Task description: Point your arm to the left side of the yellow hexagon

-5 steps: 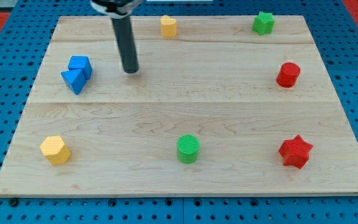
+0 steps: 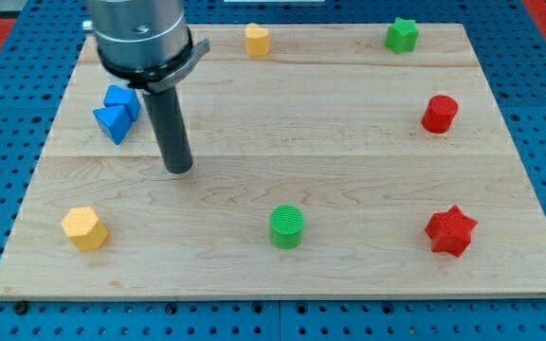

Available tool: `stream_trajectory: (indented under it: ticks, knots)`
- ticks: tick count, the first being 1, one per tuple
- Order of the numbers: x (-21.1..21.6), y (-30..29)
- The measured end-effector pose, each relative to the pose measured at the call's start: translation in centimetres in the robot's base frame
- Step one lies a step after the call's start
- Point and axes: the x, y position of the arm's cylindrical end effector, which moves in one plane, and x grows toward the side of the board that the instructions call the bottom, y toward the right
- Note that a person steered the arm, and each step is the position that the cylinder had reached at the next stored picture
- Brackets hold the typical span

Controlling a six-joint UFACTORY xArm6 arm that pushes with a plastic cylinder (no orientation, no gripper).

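The yellow hexagon (image 2: 85, 228) lies at the board's lower left. My tip (image 2: 179, 170) rests on the wooden board (image 2: 349, 161), above and to the right of the yellow hexagon, well apart from it. The blue triangle (image 2: 112, 123) and the blue cube (image 2: 122, 98) sit together to the left of the rod, a little above the tip's level.
A second yellow block (image 2: 257, 40) sits at the top centre. A green star (image 2: 402, 35) is at the top right, a red cylinder (image 2: 439, 114) at the right, a red star (image 2: 450, 231) at the lower right, a green cylinder (image 2: 287, 226) at the bottom centre.
My tip has moved down the view and slightly left, from beside the blue blocks' upper right toward the board's middle left. No block has moved.
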Motion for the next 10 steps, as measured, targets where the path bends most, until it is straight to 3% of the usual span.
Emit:
stream_trajectory:
  ticks: [1,4,5,6,7,10]
  knots:
    - [0.0,-0.1]
    - [0.0,-8.7]
    - [0.0,-14.9]
    - [1.3,-16.4]
    - [5.7,-18.6]
    - [8.0,-17.3]
